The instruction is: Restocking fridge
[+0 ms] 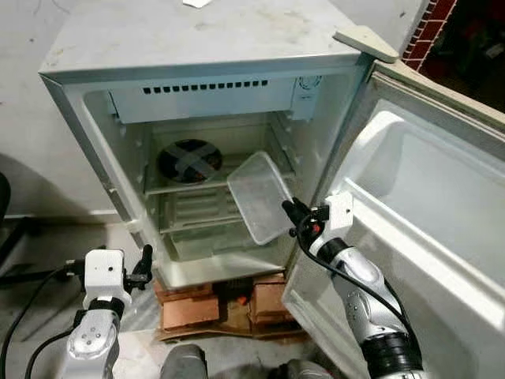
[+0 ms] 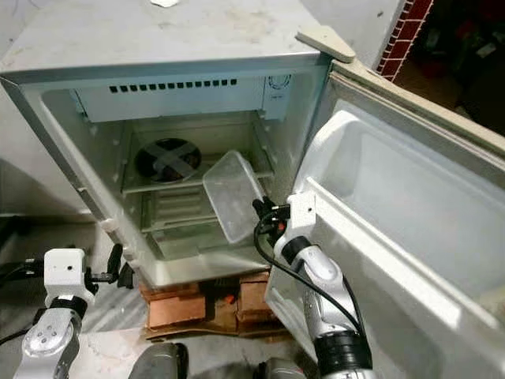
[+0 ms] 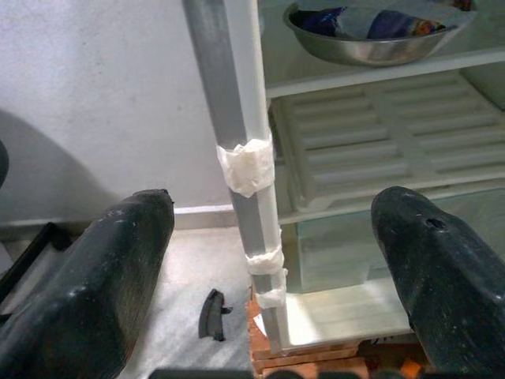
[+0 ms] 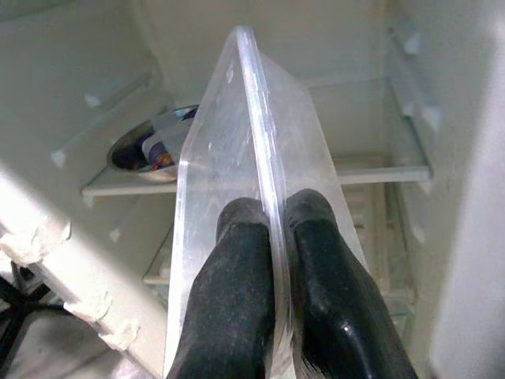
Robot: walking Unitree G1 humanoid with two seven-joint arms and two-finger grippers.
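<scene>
Status on the restock: I judge it partly complete. One item is already inside the mini fridge (image 1: 197,150), a steel bowl (image 1: 188,160) resting on the upper shelf (image 3: 379,75) toward the fridge's left wall. A second item is in transit and not yet set down.

That second item is a clear plastic container (image 1: 260,196). My right gripper (image 1: 293,212) has its two fingers pinched together on the container's rim, one finger on each side of the wall, as the right wrist view confirms. The container hangs tilted on edge at the fridge's open front, right of the bowl and at about shelf level. It touches no shelf that I can see.

Contents: the clear container looks empty; I see straight through it to the fridge lining. The steel bowl holds what appears to be a dark blue packet or wrapper; I cannot identify it further.

My left gripper (image 1: 142,267) hangs low, outside the fridge by its lower left corner, fingers spread apart and holding nothing. The fridge door (image 1: 426,197) stands fully open on the fridge's right.

Outstanding, in my judgement: level the container, place it on a shelf, release, then close the door.
</scene>
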